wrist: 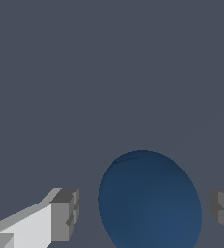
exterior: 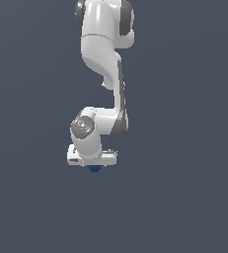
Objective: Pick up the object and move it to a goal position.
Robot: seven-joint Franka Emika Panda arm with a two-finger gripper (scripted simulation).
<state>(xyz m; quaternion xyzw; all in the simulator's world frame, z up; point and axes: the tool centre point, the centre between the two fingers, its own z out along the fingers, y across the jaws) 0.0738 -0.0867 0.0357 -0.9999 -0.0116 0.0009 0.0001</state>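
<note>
Hanging over a plain grey surface, white gripper with fingers spread apart, small dark blue ball sitting between the two pads, clear gaps on both sides, neither pad touching it, arm bent above

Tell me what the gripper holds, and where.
Nothing yet: the gripper is open, with the blue ball between its fingers, gaps on both sides.

No text, label, brand, number or sign can be read in either view. The white arm, the blue ball and the grey ground all show plain, unmarked surfaces.
</note>
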